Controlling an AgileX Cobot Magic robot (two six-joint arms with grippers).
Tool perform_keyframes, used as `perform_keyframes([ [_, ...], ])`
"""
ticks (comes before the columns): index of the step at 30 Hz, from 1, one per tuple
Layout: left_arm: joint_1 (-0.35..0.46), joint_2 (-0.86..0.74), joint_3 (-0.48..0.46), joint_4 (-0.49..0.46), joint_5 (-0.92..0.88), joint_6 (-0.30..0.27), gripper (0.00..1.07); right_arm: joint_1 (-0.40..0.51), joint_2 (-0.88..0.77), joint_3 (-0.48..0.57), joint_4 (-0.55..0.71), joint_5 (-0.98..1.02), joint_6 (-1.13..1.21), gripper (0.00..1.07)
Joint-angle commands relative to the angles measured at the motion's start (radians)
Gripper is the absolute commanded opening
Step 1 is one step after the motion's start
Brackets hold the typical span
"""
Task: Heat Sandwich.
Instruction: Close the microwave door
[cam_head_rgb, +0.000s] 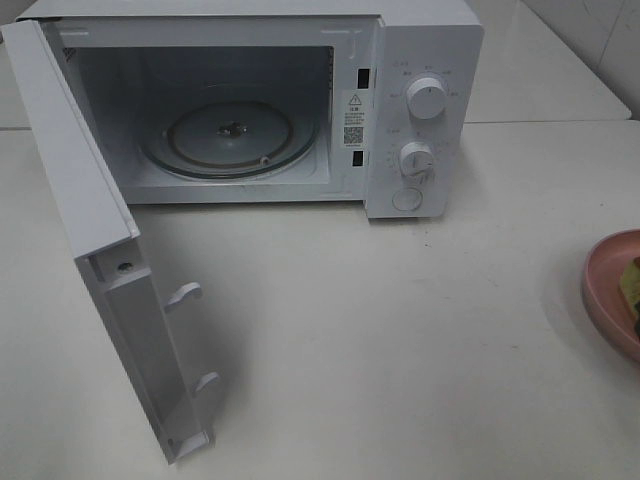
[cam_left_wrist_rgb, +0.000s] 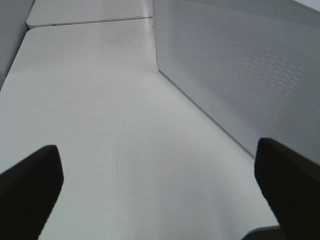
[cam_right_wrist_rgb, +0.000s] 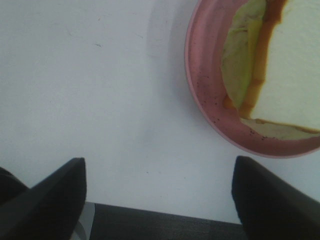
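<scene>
Our microwave (cam_head_rgb: 300, 110) door (cam_head_rgb: 90, 230) stands open, ready for the sandwich (cam_right_wrist_rgb: 280, 75) on its pink plate (cam_right_wrist_rgb: 200, 95). Our 2 grippers, left (cam_left_wrist_rgb: 155, 190) and right (cam_right_wrist_rgb: 157, 195), have jaws wide, holding nothing.

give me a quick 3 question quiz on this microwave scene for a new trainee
1. True or false: the microwave door is shut.
2. Multiple choice: where is the sandwich now? A) on the turntable B) on the pink plate C) held in the right pincer
3. Fill in: the left pincer is ____ and holds nothing.

Key:
1. False. The door stands wide open and the turntable is bare.
2. B. It lies on the plate at the table's right edge, away from the microwave.
3. Open. Its fingers stand wide apart over bare table beside the door.
</scene>
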Motion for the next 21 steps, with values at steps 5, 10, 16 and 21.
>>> perform_keyframes([
  [5, -0.005, -0.026, 0.003, -0.009, -0.011, -0.002, 1.01, -0.003, -0.192, 0.0, 0.012, 0.144, -0.01, 0.76],
  [10, -0.005, -0.026, 0.003, -0.009, -0.011, -0.002, 1.01, -0.003, -0.317, 0.0, 0.053, 0.204, -0.01, 0.76],
  [16, -0.005, -0.026, 0.003, -0.009, -0.011, -0.002, 1.01, -0.003, -0.496, 0.0, 0.065, 0.228, -0.017, 0.76],
  [21, -0.005, -0.026, 0.003, -0.009, -0.011, -0.002, 1.01, -0.048, -0.634, 0.006, 0.07, 0.232, -0.038, 0.76],
])
